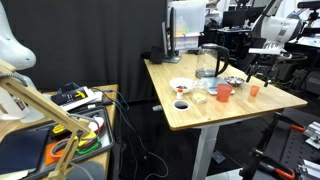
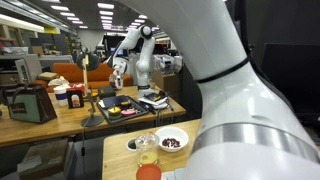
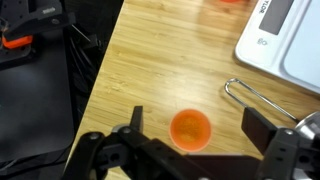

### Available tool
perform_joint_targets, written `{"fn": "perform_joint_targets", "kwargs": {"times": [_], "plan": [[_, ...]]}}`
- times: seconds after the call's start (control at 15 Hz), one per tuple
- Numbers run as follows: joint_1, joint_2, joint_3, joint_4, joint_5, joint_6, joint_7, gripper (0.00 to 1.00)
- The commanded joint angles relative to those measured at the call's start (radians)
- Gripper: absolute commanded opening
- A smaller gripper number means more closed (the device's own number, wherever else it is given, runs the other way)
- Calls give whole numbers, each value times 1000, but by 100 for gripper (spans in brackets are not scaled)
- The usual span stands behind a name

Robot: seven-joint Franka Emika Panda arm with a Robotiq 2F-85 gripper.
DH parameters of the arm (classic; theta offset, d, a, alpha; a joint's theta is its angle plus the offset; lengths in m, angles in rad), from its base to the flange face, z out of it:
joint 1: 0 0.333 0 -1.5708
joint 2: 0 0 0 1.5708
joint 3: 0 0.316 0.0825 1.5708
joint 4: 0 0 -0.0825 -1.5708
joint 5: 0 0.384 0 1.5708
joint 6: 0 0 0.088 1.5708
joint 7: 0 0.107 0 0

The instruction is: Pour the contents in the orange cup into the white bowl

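beneath the spread end effector (image 3: 193,113), centred between its fingers, sits the orange cup (image 3: 190,130).

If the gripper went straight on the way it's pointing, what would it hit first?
Likely the orange cup, centred between the open gripper's fingers in the wrist view; depth is unclear.

wooden desk (image 1: 262,108), black curtain (image 1: 90,40), ceiling lights (image 2: 105,8).

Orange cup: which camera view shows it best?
The wrist view: the orange cup sits large and unblocked, seen from above inside the open gripper. In an exterior view the cup is tiny, near the table edge; in an exterior view the robot arm seemingly hides it.
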Motion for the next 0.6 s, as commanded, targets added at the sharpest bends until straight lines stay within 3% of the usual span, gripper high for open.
{"fn": "perform_joint_targets", "kwargs": {"times": [0.0,0.53], "plan": [[-56,51,11,54,32,-93,-48,100],[-100,147,12,149,79,-187,-83,100]]}}
